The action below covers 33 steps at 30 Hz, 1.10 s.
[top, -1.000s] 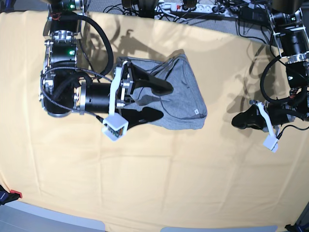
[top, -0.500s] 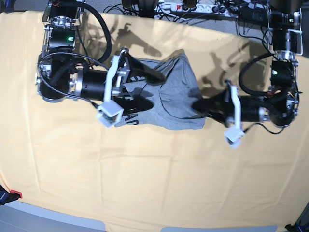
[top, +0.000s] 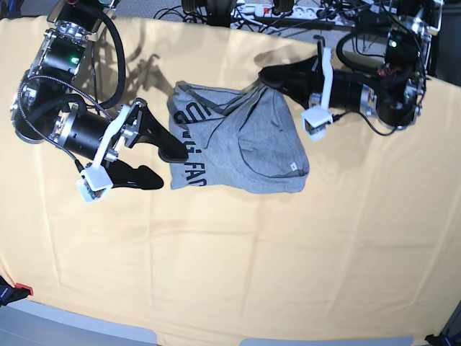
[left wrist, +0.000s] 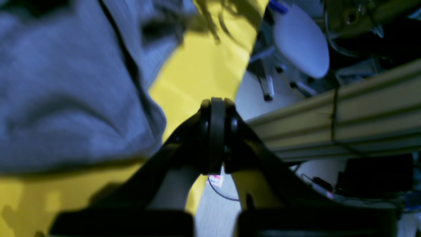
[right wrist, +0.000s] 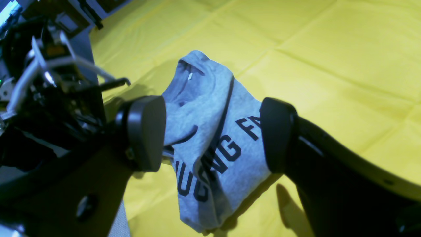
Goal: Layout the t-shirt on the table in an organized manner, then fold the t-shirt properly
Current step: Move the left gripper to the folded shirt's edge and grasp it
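The grey t-shirt point(top: 248, 148) lies crumpled in a heap on the yellow table point(top: 230, 252), with black lettering showing along its left edge. My right gripper point(top: 160, 164) is open at that left edge, its fingers high above the cloth. In the right wrist view the two pads point(right wrist: 144, 131) frame the lettered t-shirt point(right wrist: 200, 98), which lies beyond them. My left gripper point(top: 268, 74) is shut with nothing in it, hovering just past the shirt's far right corner. In the left wrist view, its closed fingertips point(left wrist: 215, 108) sit beside the t-shirt point(left wrist: 65, 98), over the table point(left wrist: 197, 75) edge.
Cables and a power strip point(top: 288, 11) run along the table's far edge. Beyond that edge the left wrist view shows an aluminium rail point(left wrist: 361, 112) and a chair base point(left wrist: 301, 42). A small red object point(top: 21, 290) sits at the near left corner.
My right arm has drawn back to the left off the shirt, uncovering the lettering. My left arm has swung from the shirt's right side up to its far corner.
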Each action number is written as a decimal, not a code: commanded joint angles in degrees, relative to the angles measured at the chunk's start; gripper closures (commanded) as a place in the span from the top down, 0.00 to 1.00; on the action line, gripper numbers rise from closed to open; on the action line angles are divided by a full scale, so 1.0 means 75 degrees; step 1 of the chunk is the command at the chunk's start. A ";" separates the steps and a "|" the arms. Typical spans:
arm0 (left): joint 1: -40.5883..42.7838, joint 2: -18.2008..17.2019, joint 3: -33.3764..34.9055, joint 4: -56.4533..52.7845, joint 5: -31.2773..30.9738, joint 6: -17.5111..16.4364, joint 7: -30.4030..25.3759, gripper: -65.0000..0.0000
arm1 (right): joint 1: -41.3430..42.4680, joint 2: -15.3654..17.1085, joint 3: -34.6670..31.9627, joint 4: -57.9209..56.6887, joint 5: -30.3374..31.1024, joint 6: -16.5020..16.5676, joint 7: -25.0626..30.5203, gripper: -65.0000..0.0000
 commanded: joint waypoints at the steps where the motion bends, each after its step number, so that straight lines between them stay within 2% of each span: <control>1: -0.0064 -0.0032 -0.0061 0.0114 -0.0050 -0.0034 -0.0147 0.01 | 0.0108 0.0047 0.0023 0.0119 0.0221 0.0040 0.0176 0.71; 5: -0.0055 0.0114 -0.0061 0.0114 0.0428 -0.0034 -0.0147 0.36 | 0.0108 0.0047 0.0023 0.0119 0.0224 0.0040 0.0176 0.71; 7: -0.0050 0.0192 -0.0061 0.0114 0.0737 -0.0034 -0.0147 0.45 | 0.0105 0.0047 0.0026 0.0119 0.0221 0.0040 0.0176 0.71; 14: -0.0026 0.0530 -0.0055 0.0105 0.1772 -0.0034 -0.0147 0.45 | 0.0108 0.0047 0.0023 0.0119 0.0227 0.0040 0.0176 0.71; 15: -0.0009 0.0525 -0.0055 0.0105 0.1856 -0.0034 -0.0147 0.41 | 0.0111 0.0047 0.0023 0.0119 0.0224 0.0040 0.0176 0.71; 16: -0.0009 0.0522 -0.0055 0.0105 0.1950 -0.0034 -0.0147 0.33 | 0.0111 0.0047 0.0026 0.0119 0.0224 0.0040 0.0176 0.71; 18: -0.0012 0.0522 -0.0055 0.0105 0.2136 -0.0034 -0.0147 0.08 | 0.0108 0.0047 0.0023 0.0119 0.0224 0.0040 0.0176 0.71; 19: -0.0012 0.0519 -0.0055 0.0105 0.2165 -0.0034 -0.0147 0.00 | 0.0108 0.0047 0.0023 0.0119 0.0224 0.0040 0.0176 0.71; 22: -0.0012 0.0437 -0.0064 0.0117 0.2157 -0.0034 -0.0147 0.00 | 0.0111 0.0047 0.0023 0.0119 0.0224 0.0040 0.0176 0.71; 28: -0.0012 -0.0070 -0.0070 0.0230 0.2154 -0.0034 -0.0147 0.00 | 0.0108 0.0073 0.0023 0.0119 0.0224 0.0040 0.0176 0.71; 31: 0.0055 -0.0087 -0.0070 0.0227 0.1751 -0.0034 -0.0147 0.00 | 0.0111 0.0111 0.0012 0.0119 0.0227 0.0040 0.0176 0.71; 33: 0.0096 -0.0047 -0.0067 0.0227 0.1582 -0.0034 -0.0147 0.22 | 0.0108 0.0111 0.0012 0.0119 0.0224 0.0040 0.0176 0.71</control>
